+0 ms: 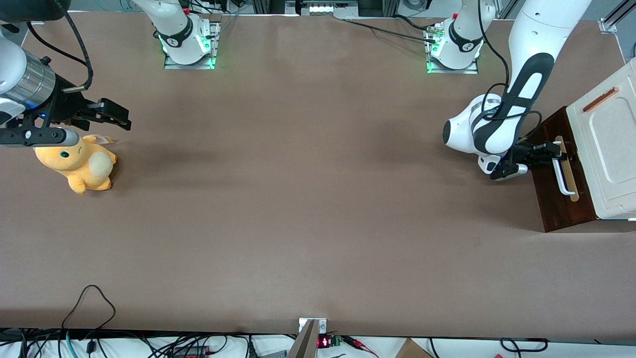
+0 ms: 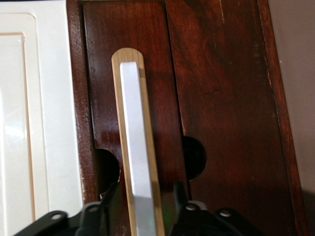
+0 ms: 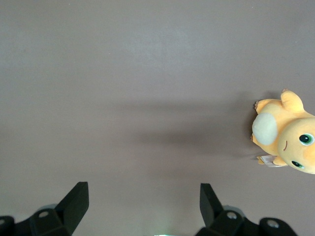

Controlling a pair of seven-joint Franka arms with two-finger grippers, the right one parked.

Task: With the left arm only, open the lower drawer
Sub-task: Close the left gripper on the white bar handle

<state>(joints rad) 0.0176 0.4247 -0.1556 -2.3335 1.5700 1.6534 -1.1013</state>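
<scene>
The lower drawer (image 1: 556,199) is a dark brown wooden front at the working arm's end of the table. Its long white bar handle (image 1: 565,173) runs along a tan strip. The left arm (image 1: 526,84) reaches down in front of the drawer. Its black gripper (image 1: 554,149) is at the end of the handle farther from the front camera. In the left wrist view the gripper (image 2: 142,191) is open. One finger (image 2: 108,199) stands on each side of the white handle (image 2: 135,137), with a gap at both sides. The brown drawer front (image 2: 221,98) fills the view around it.
A cream-white panel (image 1: 611,144) with a small copper-brown bar (image 1: 600,99) sits above the drawer front, and shows beside the handle as the cream panel (image 2: 29,123). A yellow plush toy (image 1: 79,164) lies toward the parked arm's end of the brown table (image 1: 298,199).
</scene>
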